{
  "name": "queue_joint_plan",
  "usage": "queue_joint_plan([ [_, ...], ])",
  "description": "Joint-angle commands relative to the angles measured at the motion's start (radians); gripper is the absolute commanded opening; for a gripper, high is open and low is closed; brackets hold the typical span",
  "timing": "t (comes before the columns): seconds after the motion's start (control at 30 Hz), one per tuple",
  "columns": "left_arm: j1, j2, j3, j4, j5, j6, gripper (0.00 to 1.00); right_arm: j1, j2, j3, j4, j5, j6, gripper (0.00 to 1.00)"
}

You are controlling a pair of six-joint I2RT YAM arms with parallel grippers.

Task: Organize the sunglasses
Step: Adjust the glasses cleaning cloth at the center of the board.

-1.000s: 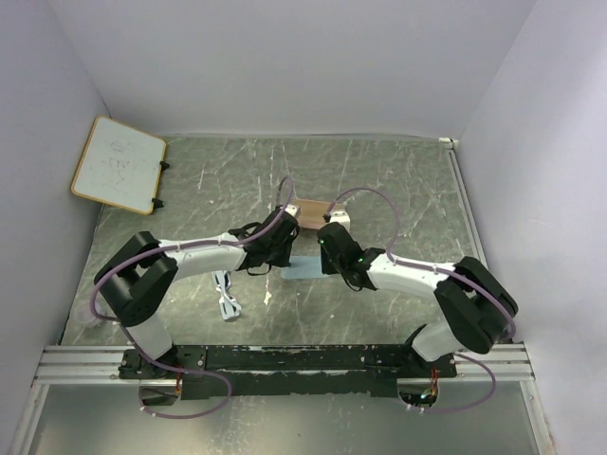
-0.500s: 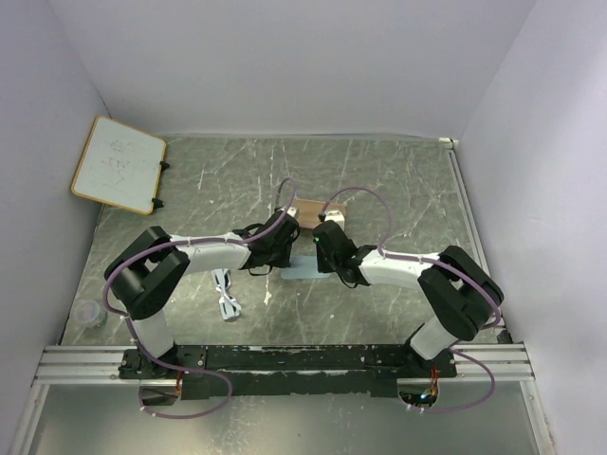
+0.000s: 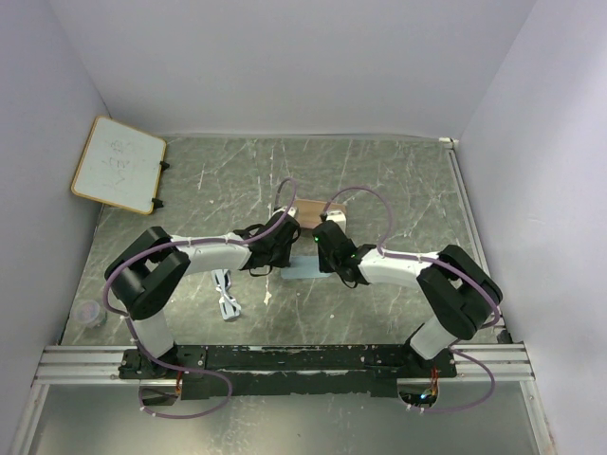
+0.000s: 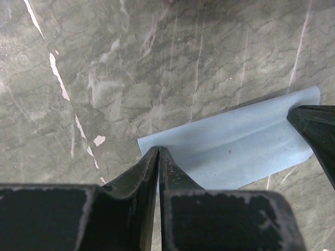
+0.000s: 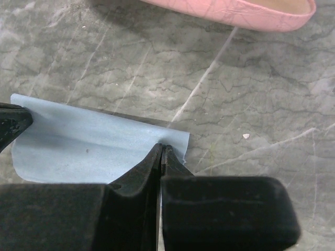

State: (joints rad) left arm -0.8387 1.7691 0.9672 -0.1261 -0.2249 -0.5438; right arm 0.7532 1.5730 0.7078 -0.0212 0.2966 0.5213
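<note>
**Blue-grey cloth pinched at both ends**

Blue-grey cloth (image 4: pixel 230 151) lies flat on the marbled desk (image 4: pixel 131 63). The left claw (image 4: pixel 158 149) and the right claw (image 5: pixel 161 146) are each closed tight on one of its edges. The white sunglasses (image 3: pixel 226 296) lie untouched, lower left of centre in the overhead view. The pink case (image 5: pixel 235 10) sits beyond the cloth. The step looks like folding or moving the cloth; the next move calls for the right claw to open.

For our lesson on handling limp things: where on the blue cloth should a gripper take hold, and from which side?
Probably at the two ends of one long edge, pinching from above. The cloth is thin and limp, so only its edge gives anything to pinch, and holding both ends keeps it spread. The left gripper and right gripper are shut on it there.
</note>
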Motion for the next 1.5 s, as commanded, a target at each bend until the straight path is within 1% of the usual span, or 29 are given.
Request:
queue_joint_plan([
  [0.0,0.012,0.030,-0.016,-0.044,-0.028,-0.004,0.16,-0.012,0.024,0.025,-0.069,0.079,0.013,0.00],
  [0.23,0.012,0.032,-0.018,-0.034,-0.024,-0.002,0.16,-0.025,0.040,0.033,-0.104,0.143,0.027,0.00],
  [0.33,0.013,0.036,-0.020,-0.028,-0.016,-0.002,0.16,-0.029,0.038,0.030,-0.094,0.130,0.023,0.00],
  [0.47,0.012,0.032,-0.020,-0.024,-0.011,0.002,0.16,-0.028,-0.027,0.009,-0.062,0.099,0.016,0.00],
  [0.53,0.012,0.018,-0.014,-0.030,-0.013,0.006,0.18,-0.029,-0.062,0.004,-0.056,0.095,0.007,0.00],
  [0.57,0.012,0.005,-0.010,-0.034,-0.018,0.007,0.20,-0.028,-0.072,0.007,-0.064,0.096,0.003,0.01],
  [0.67,0.011,-0.049,0.003,-0.056,-0.032,0.008,0.22,-0.029,-0.098,0.016,-0.079,0.094,-0.010,0.09],
  [0.73,0.010,-0.087,0.016,-0.080,-0.043,0.001,0.24,-0.029,-0.115,0.019,-0.089,0.084,-0.016,0.12],
  [0.83,0.010,-0.131,0.021,-0.121,-0.067,-0.022,0.30,-0.029,-0.123,0.028,-0.110,0.068,-0.024,0.14],
  [1.03,0.008,-0.165,-0.020,-0.124,-0.029,-0.075,0.32,-0.029,-0.133,-0.010,-0.075,0.037,-0.022,0.18],
  [1.27,0.008,-0.126,-0.018,-0.153,-0.009,-0.161,0.33,-0.029,-0.130,-0.032,-0.031,0.009,-0.026,0.20],
  [1.47,0.008,-0.109,-0.034,-0.145,0.015,-0.243,0.38,-0.028,-0.148,-0.051,-0.002,0.006,-0.030,0.21],
])
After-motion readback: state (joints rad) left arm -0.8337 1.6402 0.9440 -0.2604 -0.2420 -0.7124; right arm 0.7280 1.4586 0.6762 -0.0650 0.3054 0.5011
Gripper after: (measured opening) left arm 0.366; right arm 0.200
